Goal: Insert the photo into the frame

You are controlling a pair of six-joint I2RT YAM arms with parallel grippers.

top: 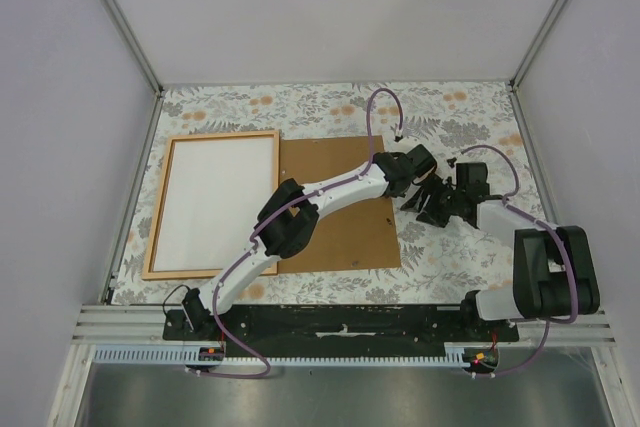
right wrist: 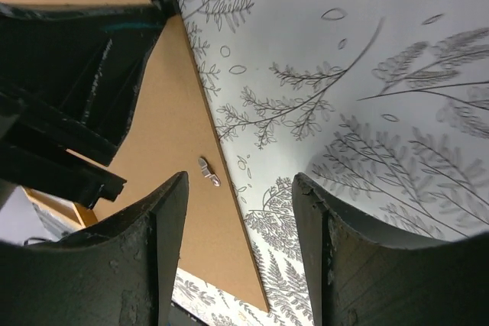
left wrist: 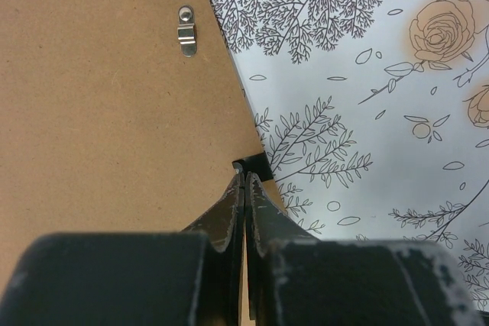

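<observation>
Fingers (left wrist: 228, 215) of the left gripper (left wrist: 244, 177) are pressed flat together, with only a hairline seam between the two black pads. Their tips rest at the right edge of the flat brown fibreboard backing panel (top: 335, 197); whether that edge is pinched between them cannot be told. Fingers (right wrist: 157, 250) of the right gripper (right wrist: 241, 179) stand well apart with nothing between them, over the panel's right edge and the white tablecloth printed with grey leaves and orange roses (left wrist: 367, 112). In the top view the two grippers lie near each other, the left arm reaching diagonally across the panel and the right arm bent inward from the right side of the table.

A small silver metal turn-clip (left wrist: 186, 30) is fixed to the panel near its right edge, beyond the left fingertips. The thin light-brown wooden rectangular picture frame (top: 160, 202) lies flat on the left part of the table, just beside the panel's left edge. The large rectangular paper photo (top: 215, 202) lies inside the frame, plain white side up, filling the opening. Both grippers are well apart from the frame and the photo.
</observation>
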